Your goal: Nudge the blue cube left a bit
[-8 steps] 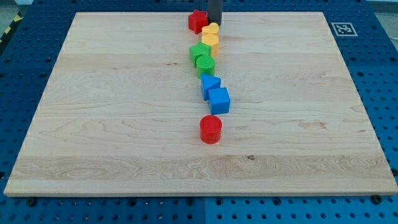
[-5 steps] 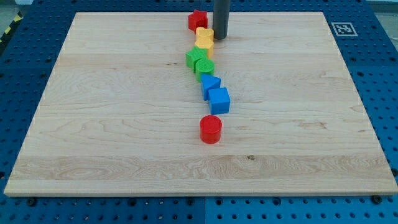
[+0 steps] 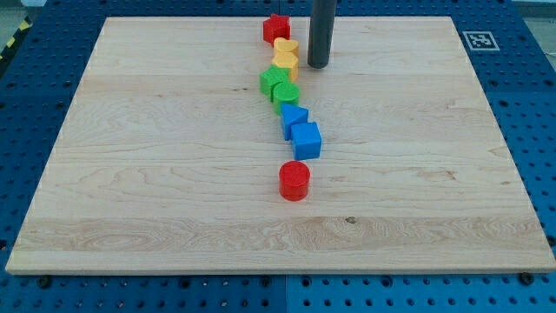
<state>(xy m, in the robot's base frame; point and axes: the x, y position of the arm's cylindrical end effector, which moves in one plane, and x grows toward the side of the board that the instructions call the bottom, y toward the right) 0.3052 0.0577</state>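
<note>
near the view's top edge of the wooden board (image 3: pixel 156 174), my tip (image 3: pixel 318 66) rests on the wood w/ the dark rod rising straight up out of frame. no jaws on this rig, just the bare rod end, and it grips nothing and touches no block.

count: 8 blocks total, all in a rough line running from the tip's left down toward the view's bottom. 2 red, 2 yellow, 2 green, 2 blue.

just left of the tip, w/ a small gap: the 2 yellow blocks (image 3: pixel 285 54), stacked close together, shapes hard to tell apart. up and left of the tip: red star-ish block (image 3: pixel 276 28). below-left of the tip: 2 green blocks (image 3: pixel 280 85), touching each other, one round-ish, other unclear.

further below the tip, slightly left: 2 blue ones touching. blue wedge-like block (image 3: pixel 294 118) sits nearer the tip; blue cube (image 3: pixel 306 140) is right under it, well apart from the tip. below the cube, separate: red cylinder (image 3: pixel 294 180), farthest from the tip.

far right of the tip, at the board's top corner: 1 small printed marker tag (image 3: pixel 478 40). blue perforated table (image 3: pixel 539 130) surrounds the board.
</note>
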